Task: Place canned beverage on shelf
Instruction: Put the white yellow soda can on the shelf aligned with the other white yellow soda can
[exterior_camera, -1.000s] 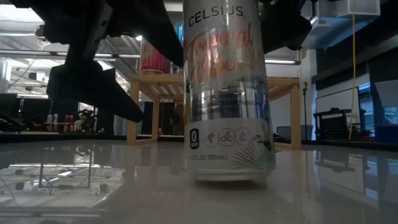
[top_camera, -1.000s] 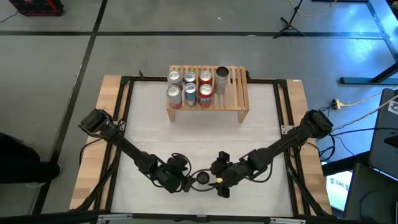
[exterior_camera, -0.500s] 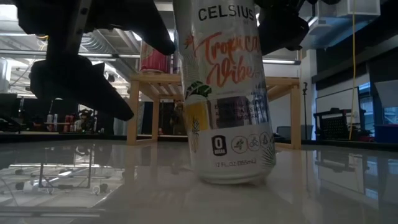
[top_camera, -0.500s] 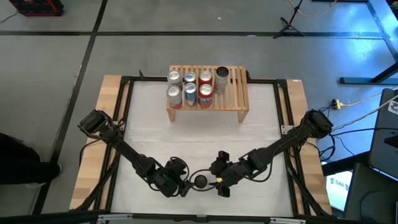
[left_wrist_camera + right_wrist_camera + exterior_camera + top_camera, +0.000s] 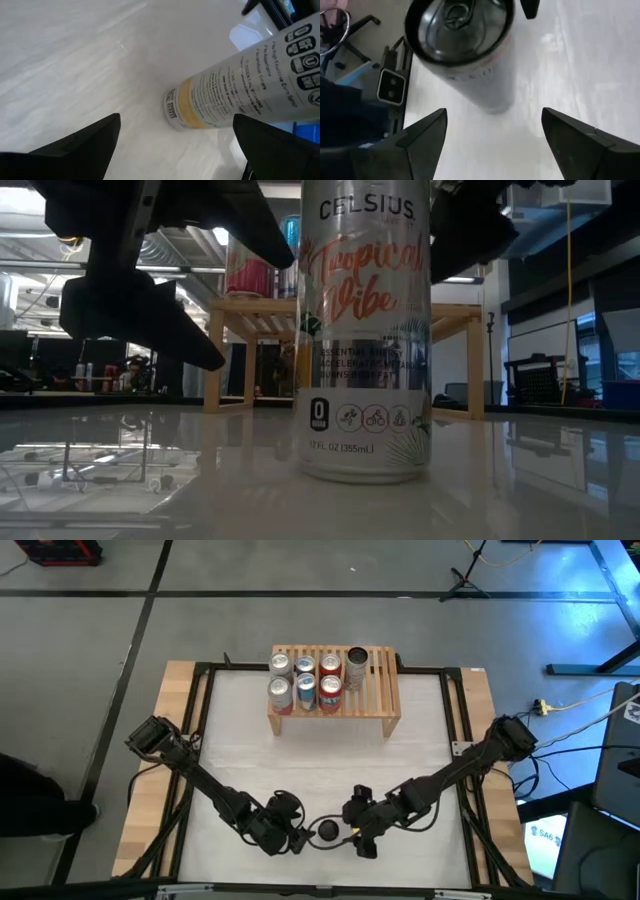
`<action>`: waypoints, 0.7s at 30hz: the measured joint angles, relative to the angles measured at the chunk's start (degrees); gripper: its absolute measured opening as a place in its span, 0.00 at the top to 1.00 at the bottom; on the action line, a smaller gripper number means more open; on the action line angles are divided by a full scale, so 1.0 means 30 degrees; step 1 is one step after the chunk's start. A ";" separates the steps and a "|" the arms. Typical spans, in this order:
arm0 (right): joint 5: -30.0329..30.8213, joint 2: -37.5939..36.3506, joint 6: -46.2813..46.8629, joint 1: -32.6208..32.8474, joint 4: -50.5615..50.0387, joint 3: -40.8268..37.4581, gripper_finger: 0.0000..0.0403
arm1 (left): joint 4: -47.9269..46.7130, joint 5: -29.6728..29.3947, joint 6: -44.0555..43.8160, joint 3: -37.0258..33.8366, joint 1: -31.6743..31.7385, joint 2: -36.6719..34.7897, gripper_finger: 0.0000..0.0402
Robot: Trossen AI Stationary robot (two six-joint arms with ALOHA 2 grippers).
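Your left pincer (image 5: 297, 839) sits low at the near edge of the worktop (image 5: 240, 740), fingers (image 5: 75, 147) spread apart with the can (image 5: 327, 830) just beyond their tips — not touching it. The can stands upright on the white worktop between your two pincers, near the front edge and well apart from the shelf (image 5: 385, 690).

From the low view its label reads "CELSIUS" at the top, then "Tropical Vibe" in orange script, a "0" badge and "12 FL. OZ (355mL)" near the base. It is a tall, slim silver-white can (image 5: 365, 330) with a yellow and green patch on its side; the right wrist view shows its top (image 5: 457, 25) sealed, tab flat.

Your right pincer (image 5: 352, 837) is just beside the can on the other side, fingers (image 5: 582, 145) wide apart, the can ahead of the gap and not gripped.

At the far side, the shelf carries seven cans (image 5: 305, 680) in two rows — three in front, four behind — filling its left and middle slats. The right-hand slats are bare, and the stretch of worktop between the can and the shelf lies open.
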 joint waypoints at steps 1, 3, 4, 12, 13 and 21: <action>-0.0079 -0.0164 0.0007 0.0000 -0.0275 0.0000 0.22 | -0.0002 0.0002 0.0000 0.0000 -0.0002 0.0000 0.04; -0.0083 -0.0686 0.0013 0.0000 -0.0794 0.0000 0.22 | -0.0043 0.0014 0.0007 0.0000 -0.0075 -0.0078 0.04; -0.0102 -0.0958 0.0065 0.0000 -0.0835 0.0000 0.22 | -0.0079 0.0008 0.0052 0.0000 -0.0112 -0.0134 0.04; 0.0708 -0.1524 -0.0772 0.0007 -0.0525 0.2452 0.22 | -0.0874 -0.0203 0.0888 0.0008 -0.0753 -0.1295 0.04; 0.0836 -0.1367 -0.1017 0.0000 -0.0145 0.2783 0.22 | -0.1163 -0.0175 0.0889 0.0022 -0.0843 -0.1465 0.04; 0.1773 0.0262 -0.1588 0.0000 0.1014 0.3016 0.22 | -0.1882 -0.0167 0.0849 0.0033 -0.1721 -0.1909 0.04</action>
